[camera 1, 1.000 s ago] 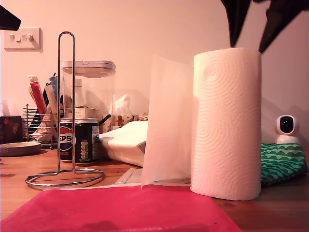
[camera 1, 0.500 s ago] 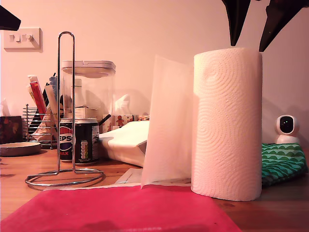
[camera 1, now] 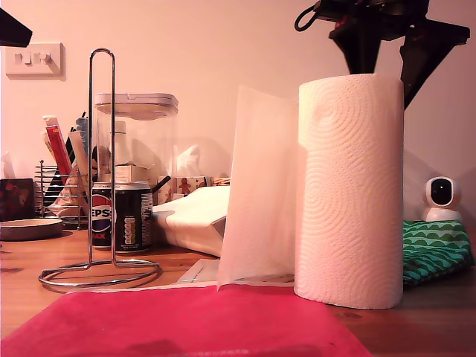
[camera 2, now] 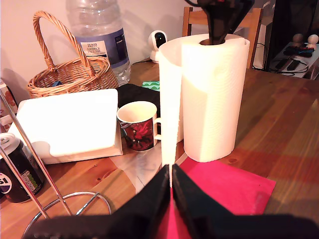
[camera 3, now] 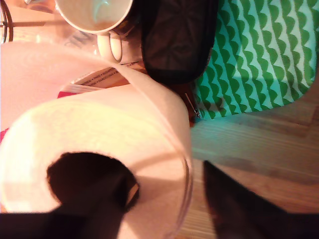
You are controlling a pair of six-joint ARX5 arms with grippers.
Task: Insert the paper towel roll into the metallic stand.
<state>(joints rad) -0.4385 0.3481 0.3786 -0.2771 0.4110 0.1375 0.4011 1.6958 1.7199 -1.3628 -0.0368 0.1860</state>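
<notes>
The paper towel roll [camera 1: 349,193] stands upright on the table at the exterior view's right, its loose sheet [camera 1: 260,193] hanging out toward the metallic stand [camera 1: 102,163] at that view's left. My second gripper [camera 1: 388,65] is open over the roll's top. One finger [camera 3: 89,194] sits inside the cardboard core, and the other is outside the roll's wall [camera 3: 164,124]. My first gripper [camera 2: 171,184] is shut on nothing, low over the red mat [camera 2: 224,184]. It faces the roll [camera 2: 212,99], with the stand's ring base [camera 2: 65,201] beside it.
A Pepsi can [camera 1: 123,217] and a clear container [camera 1: 137,141] stand behind the stand. A white paper bag [camera 2: 75,124], a mug [camera 2: 138,124], a wicker basket [camera 2: 70,69] and a water bottle [camera 2: 97,30] crowd the table. A green cloth [camera 1: 435,249] lies beside the roll.
My second gripper has come down onto the roll's top, so more of its body shows in the exterior view. The roll and the stand have stayed put.
</notes>
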